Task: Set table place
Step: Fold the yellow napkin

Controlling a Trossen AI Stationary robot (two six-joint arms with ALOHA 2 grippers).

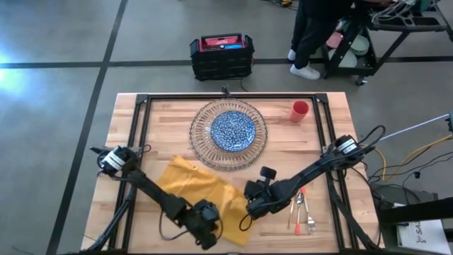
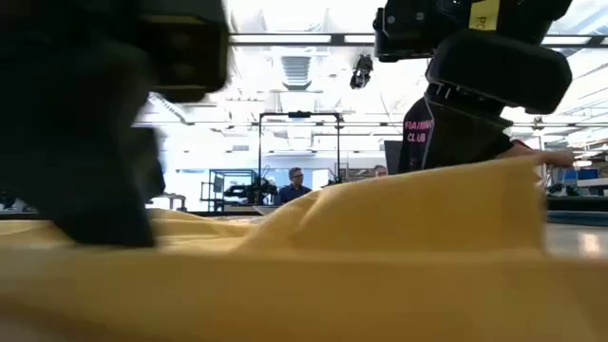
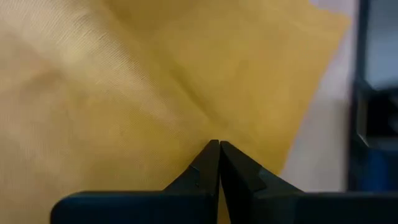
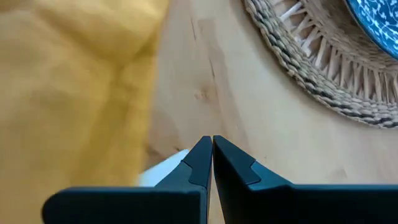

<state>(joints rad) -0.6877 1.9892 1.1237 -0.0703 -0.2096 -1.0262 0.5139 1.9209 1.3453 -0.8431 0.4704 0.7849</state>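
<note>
Large light-wood butcher-block table [image 1: 159,113] laid with round woven charger [image 1: 228,134] under blue-patterned plate [image 1: 233,130], crumpled yellow cloth napkin [image 1: 195,185] spread at near edge, left pincer [image 3: 219,163] closed over napkin, right pincer [image 4: 208,155] closed empty beside it, orange-handled cutlery [image 1: 303,209] and small red cup [image 1: 300,111] set at right.

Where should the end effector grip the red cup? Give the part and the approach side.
Grip the red cup across its side wall, coming from the right arm's side: it seems to stand upright, and the charger sits close on its other side.
</note>
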